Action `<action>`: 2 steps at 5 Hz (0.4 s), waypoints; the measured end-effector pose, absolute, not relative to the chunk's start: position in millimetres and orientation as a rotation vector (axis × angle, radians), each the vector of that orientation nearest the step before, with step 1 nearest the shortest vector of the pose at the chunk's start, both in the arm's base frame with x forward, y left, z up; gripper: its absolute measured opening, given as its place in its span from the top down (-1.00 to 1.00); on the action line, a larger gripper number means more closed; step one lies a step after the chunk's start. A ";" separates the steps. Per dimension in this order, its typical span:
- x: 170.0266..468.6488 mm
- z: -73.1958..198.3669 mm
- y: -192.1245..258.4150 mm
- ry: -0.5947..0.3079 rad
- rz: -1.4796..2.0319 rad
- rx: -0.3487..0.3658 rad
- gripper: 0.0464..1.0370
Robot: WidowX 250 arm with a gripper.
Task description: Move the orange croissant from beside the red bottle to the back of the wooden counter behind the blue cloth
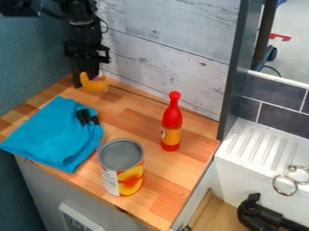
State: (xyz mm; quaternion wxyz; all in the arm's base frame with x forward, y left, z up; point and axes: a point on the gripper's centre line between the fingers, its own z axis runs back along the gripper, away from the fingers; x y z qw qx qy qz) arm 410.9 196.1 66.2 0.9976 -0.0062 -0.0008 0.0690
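The black gripper (88, 67) hangs at the upper left, in the counter's back corner by the walls. Right at its lower end is a curved orange object (95, 84); whether it is held or just behind cannot be seen. A crumpled blue cloth (54, 133) lies on the left of the counter, with two small black pieces (87, 117) at its upper right part. In front stands an upright can (122, 167) with a fruit label and grey top. A red bottle (171, 122) with an orange label stands upright to the can's right, farther back.
The wooden counter (136, 115) is bounded by a teal wall (30, 54) on the left and a whitewashed plank wall (169, 45) behind. A dark upright panel edge (236, 67) rises at its right back corner. Beyond are a white sink unit (265, 144), metal rings and a black fixture (259, 214).
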 end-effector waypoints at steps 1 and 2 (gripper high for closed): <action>413.5 48.7 206.7 0.023 0.164 0.045 0.87; 417.2 34.4 208.3 0.055 0.155 0.066 0.87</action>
